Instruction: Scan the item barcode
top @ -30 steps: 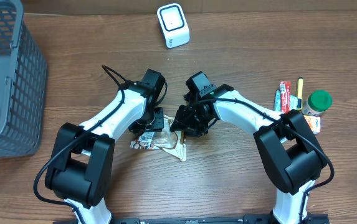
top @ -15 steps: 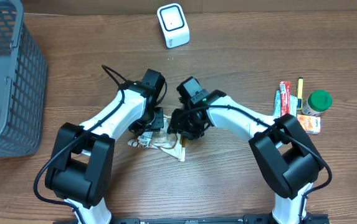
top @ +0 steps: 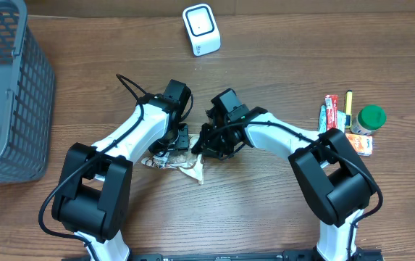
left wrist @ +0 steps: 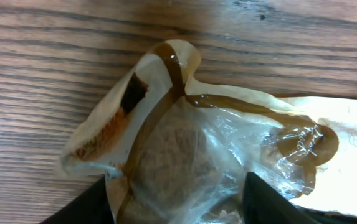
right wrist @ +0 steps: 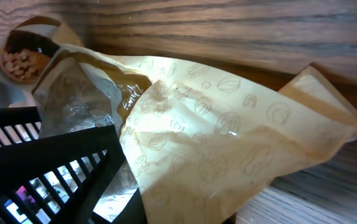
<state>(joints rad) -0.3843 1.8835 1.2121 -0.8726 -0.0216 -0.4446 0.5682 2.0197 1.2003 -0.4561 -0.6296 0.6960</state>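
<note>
Both jaws of the left gripper (left wrist: 178, 202) are spread, with the bag (left wrist: 184, 149) lodged between them. The bag's edge is at the right gripper (top: 207, 142), whose jaw state cannot be told.

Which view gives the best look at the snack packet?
Left wrist: the snack packet fills the frame, its clear window and brown seam sharp. Right wrist shows its cream printed side at an angle; overhead it is small and mostly covered.
</note>
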